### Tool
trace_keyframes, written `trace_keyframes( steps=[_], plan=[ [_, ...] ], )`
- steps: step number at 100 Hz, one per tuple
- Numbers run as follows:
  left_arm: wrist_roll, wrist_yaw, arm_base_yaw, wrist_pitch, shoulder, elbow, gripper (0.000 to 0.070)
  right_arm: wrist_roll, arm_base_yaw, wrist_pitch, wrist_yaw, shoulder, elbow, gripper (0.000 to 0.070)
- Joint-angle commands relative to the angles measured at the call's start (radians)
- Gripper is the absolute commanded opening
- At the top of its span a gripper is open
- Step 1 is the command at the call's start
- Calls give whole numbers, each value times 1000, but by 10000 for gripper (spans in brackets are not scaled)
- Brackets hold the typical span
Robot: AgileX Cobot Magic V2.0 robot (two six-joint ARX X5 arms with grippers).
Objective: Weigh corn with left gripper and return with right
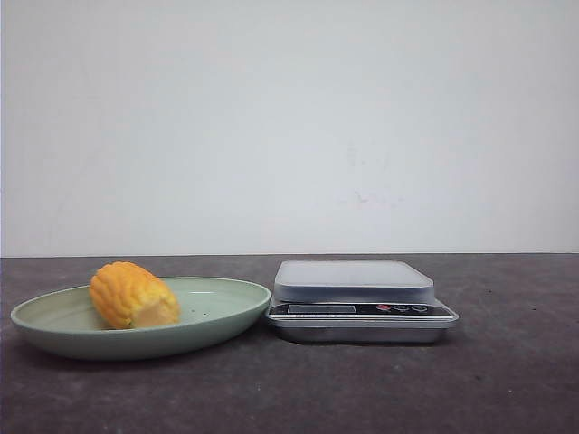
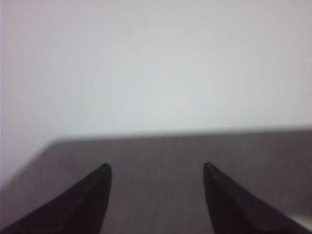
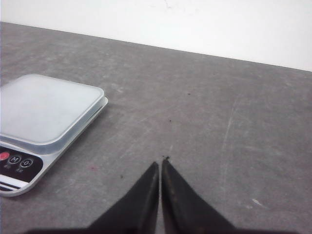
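- Left claw (image 2: 156, 168): two dark fingers (image 2: 90, 195) spread wide apart, nothing between them; bare grey worktop (image 2: 161, 151) under and beyond the tips, white wall (image 2: 156, 63) behind. Left wrist view is blurred; only the plate's pale green rim is visible in it, at the lower right edge.
- Right claw (image 3: 160, 163): fingers pressed together, tips meeting at a point, gripping nothing. It hangs over open worktop.
- Right wrist view: the scale (image 3: 46, 105) lies well apart from the right claw. Its pale frosted weighing platform is empty; its control strip shows one red button (image 3: 4, 156) and two dark ones beside it.
- Front view: neither arm nor claw appears.
- Front view: the scale (image 1: 360, 300) sits at about 4 o'clock from picture centre, silver base, display strip facing the camera, nothing on the platform.
- Pale green plate (image 1: 222, 307) at about 8 o'clock from centre, its rim just beside the scale's left edge; cannot tell if they touch.
- Corn (image 1: 133, 295): lying on its side in the plate, left of the plate's middle, pale cut end turned toward the camera and to the right. Well apart from the scale platform.
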Motion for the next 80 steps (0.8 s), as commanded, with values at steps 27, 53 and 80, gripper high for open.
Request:
trace_keyframes(
  steps=[27,53,80],
  plan=[
    [-86,224,142,118,-31,-278,348,11,0,10,1,-1,0,3],
    [-52,217,162,156,-50,-384,348,11,0,10,1,-1,0,4],
    [-143,219,162,243,-50,-474,348,11,0,10,1,-1,0,3]
  ],
)
